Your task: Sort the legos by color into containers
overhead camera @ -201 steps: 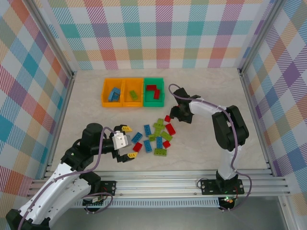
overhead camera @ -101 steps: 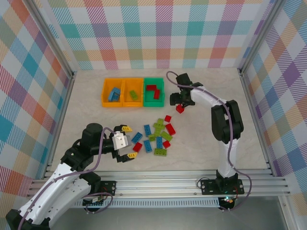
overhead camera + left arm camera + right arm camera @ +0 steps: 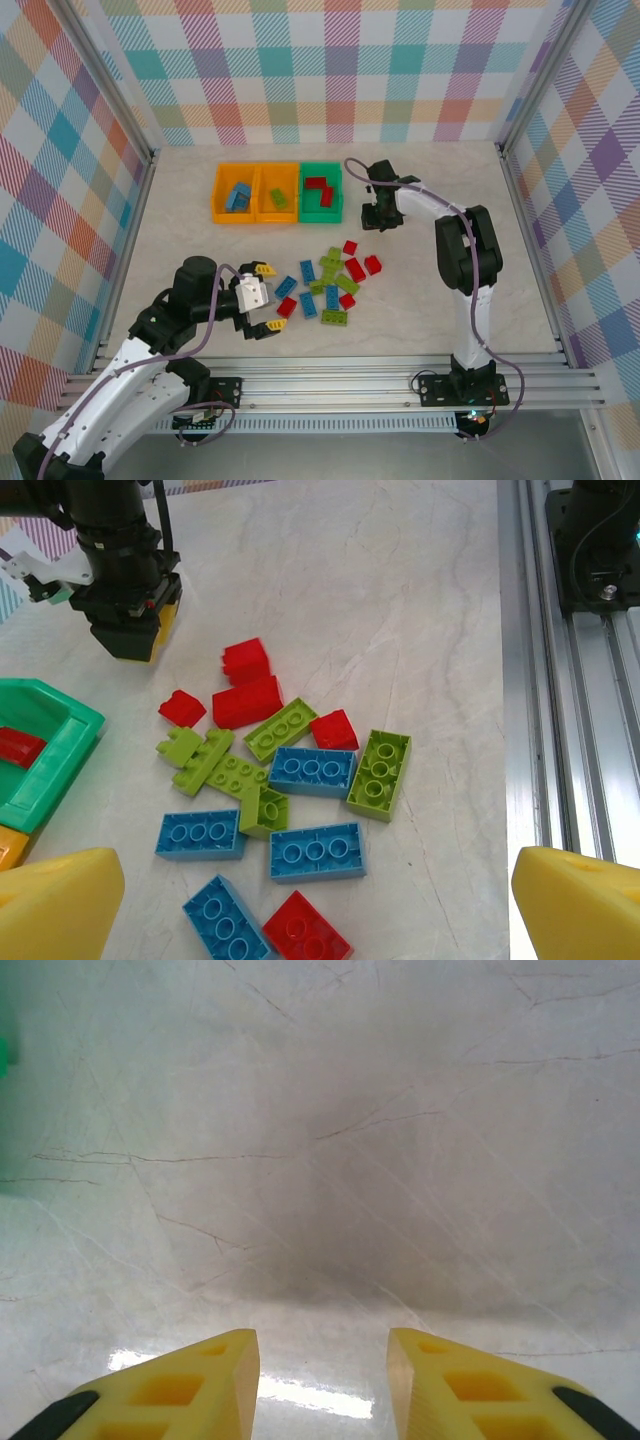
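The left gripper [image 3: 267, 297] hangs well above the front left of the table [image 3: 190, 245], its jaws spread wide and empty, pointing right toward the legos [image 3: 325, 282]. Behind it, toward the back wall, the three bins [image 3: 258, 193] sit joined in a row whose long axis runs left to right. The left orange bin [image 3: 217, 195] holds blue bricks lying at a slant, the middle orange bin [image 3: 262, 208] holds one lime brick, and the green bin [image 3: 339, 195] holds red bricks set in an L. The loose legos lie in a scatter just right of the left gripper, in front of the bins and well apart from them, many upside down. Among them a blue brick [image 3: 311, 770] lies crosswise in the left wrist view, and a lime brick [image 3: 379, 773] touching its end runs lengthwise, away from the camera. Another blue brick [image 3: 225, 920] sits on a diagonal. One red brick [image 3: 373, 264] lies at the right edge of the scatter. The right gripper [image 3: 380, 218] points down over bare table just right of the green bin, not touching it, with a narrow gap between its jaws and nothing in it.
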You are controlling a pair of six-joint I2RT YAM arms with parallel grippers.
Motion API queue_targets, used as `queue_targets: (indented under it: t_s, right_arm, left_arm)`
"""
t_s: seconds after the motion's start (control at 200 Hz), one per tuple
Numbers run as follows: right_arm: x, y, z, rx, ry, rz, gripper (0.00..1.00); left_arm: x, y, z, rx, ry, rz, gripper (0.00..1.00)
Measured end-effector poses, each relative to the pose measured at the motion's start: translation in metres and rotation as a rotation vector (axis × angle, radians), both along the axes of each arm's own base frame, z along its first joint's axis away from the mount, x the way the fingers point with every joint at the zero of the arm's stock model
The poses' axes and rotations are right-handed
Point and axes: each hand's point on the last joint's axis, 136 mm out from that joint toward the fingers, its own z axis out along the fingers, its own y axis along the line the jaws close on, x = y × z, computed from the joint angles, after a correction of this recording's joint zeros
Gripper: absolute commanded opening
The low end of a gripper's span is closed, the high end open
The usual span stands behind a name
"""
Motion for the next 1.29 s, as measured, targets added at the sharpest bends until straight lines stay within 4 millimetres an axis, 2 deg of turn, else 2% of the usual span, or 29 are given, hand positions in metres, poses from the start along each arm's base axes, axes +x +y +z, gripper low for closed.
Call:
queue_targets:
  t_s: [0.055, 0.1, 0.175, 0.245, 0.325, 0.47, 0.535, 0.595, 0.74, 0.95, 1.125, 1.245, 1.295]
  right_arm:
    - [-0.001, 0.001, 0.001, 0.003, 0.004, 0.004, 0.70]
    - [-0.003, 0.002, 0.004, 0.015, 0.007, -0.003, 0.78]
    - [-0.010, 0.003, 0.012, 0.041, 0.007, 0.003, 0.82]
    - [-0.029, 0.005, 0.023, 0.077, 0.012, 0.016, 0.87]
    - [-0.061, 0.004, 0.035, 0.116, 0.014, 0.042, 0.88]
    - [-0.136, 0.005, 0.052, 0.171, 0.032, 0.108, 0.88]
    - [-0.158, 0.010, 0.052, 0.187, 0.051, 0.133, 0.90]
    - [-0.170, 0.015, 0.049, 0.186, 0.070, 0.155, 0.91]
    - [-0.181, 0.024, 0.029, 0.140, 0.113, 0.194, 0.83]
    - [-0.178, 0.009, -0.019, 0.003, 0.190, 0.182, 0.67]
    - [-0.167, 0.011, -0.018, -0.008, 0.161, 0.178, 0.53]
    - [-0.164, 0.011, -0.018, -0.006, 0.146, 0.177, 0.35]
    - [-0.162, 0.011, -0.017, -0.007, 0.142, 0.165, 0.31]
  left_arm:
    - [0.000, 0.000, 0.000, 0.000, 0.000, 0.000, 1.00]
    - [0.000, 0.000, 0.000, 0.000, 0.000, 0.000, 1.00]
    - [0.000, 0.000, 0.000, 0.001, -0.001, 0.002, 1.00]
    - [0.000, 0.000, 0.000, 0.000, -0.004, 0.003, 1.00]
    - [0.000, 0.001, 0.001, -0.002, -0.007, 0.003, 1.00]
    - [0.000, 0.001, 0.001, -0.002, -0.008, 0.003, 1.00]
    - [0.000, 0.000, 0.000, 0.000, -0.003, 0.003, 1.00]
    - [0.001, 0.000, -0.001, 0.003, 0.003, 0.002, 1.00]
    - [0.002, -0.001, -0.005, 0.011, 0.019, 0.000, 1.00]
    - [0.001, -0.001, -0.004, 0.009, 0.014, 0.001, 1.00]
    - [0.002, -0.001, -0.004, 0.009, 0.014, 0.002, 1.00]
    - [0.002, -0.001, -0.004, 0.010, 0.014, 0.002, 1.00]
    - [0.002, -0.001, -0.004, 0.010, 0.015, 0.002, 1.00]
